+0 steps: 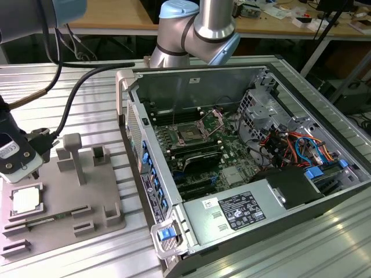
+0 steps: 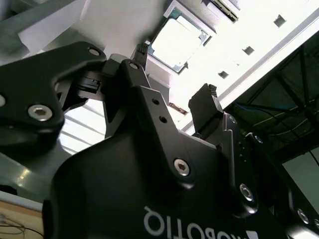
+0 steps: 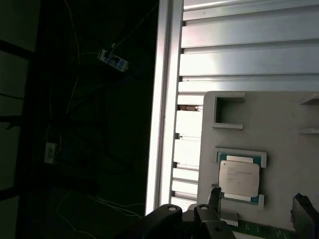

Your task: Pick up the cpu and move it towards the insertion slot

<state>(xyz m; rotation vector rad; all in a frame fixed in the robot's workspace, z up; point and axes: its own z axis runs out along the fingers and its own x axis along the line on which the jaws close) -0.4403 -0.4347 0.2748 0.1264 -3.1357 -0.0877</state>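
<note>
First wrist view puts the small flat square silvery-topped cpu (image 3: 239, 179) just ahead of the black two-fingered gripper (image 3: 257, 195). It lies flat in a recess of the grey plastic tray (image 3: 279, 129) and falls between the lines of the two fingers (image 3: 214, 193), which stand wide apart with nothing in them. Seen from the exterior view, the square silver-framed insertion slot (image 1: 190, 132) inside the open computer case (image 1: 191, 87) lies well apart, toward the exterior view's right

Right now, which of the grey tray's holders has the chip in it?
The square-framed pocket at the exterior view's left end of the tray, chip flat below the gripper; upright posts and narrow slots lack one.
</note>
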